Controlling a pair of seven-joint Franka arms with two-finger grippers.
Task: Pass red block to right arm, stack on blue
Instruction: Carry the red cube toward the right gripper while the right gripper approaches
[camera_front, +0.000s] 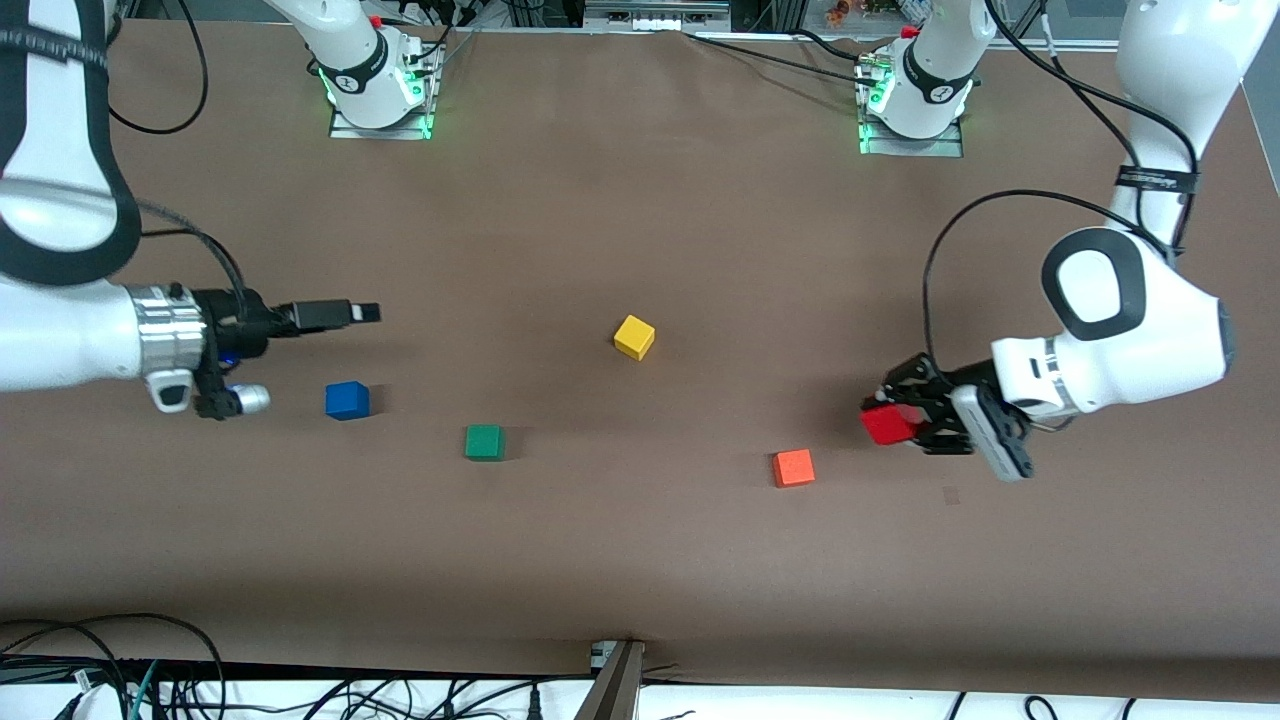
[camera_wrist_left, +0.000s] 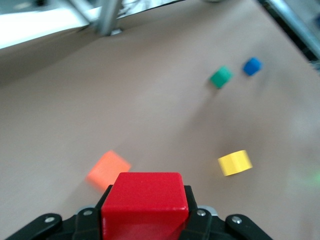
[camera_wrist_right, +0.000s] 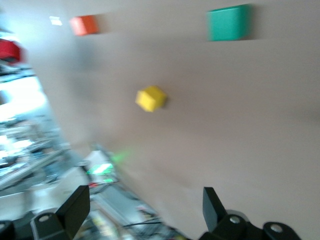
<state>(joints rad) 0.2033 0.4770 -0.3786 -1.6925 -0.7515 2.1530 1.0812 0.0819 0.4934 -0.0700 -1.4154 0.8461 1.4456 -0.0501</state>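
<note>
— Where's the red block sitting right now?

— Off the table. The left gripper has its fingers clamped on it, up in the air over the left arm's end of the brown table, close to the orange cube. From the left wrist view the block fills the space between the black claw links, with the orange cube just past it.

— And the blue cube?

— Resting flat on the surface at the right arm's end, with the green cube beside it, a little nearer the front camera. The yellow cube sits near the middle, farther from that camera than the rest.

— The right arm?

— It's moving. The right gripper hangs tilted over bare table near the blue cube, fingers spread apart, nothing in them.

— Anything round the edges?

— Black cables bunch along the near edge, and green lights glow at both arm bases.
</note>
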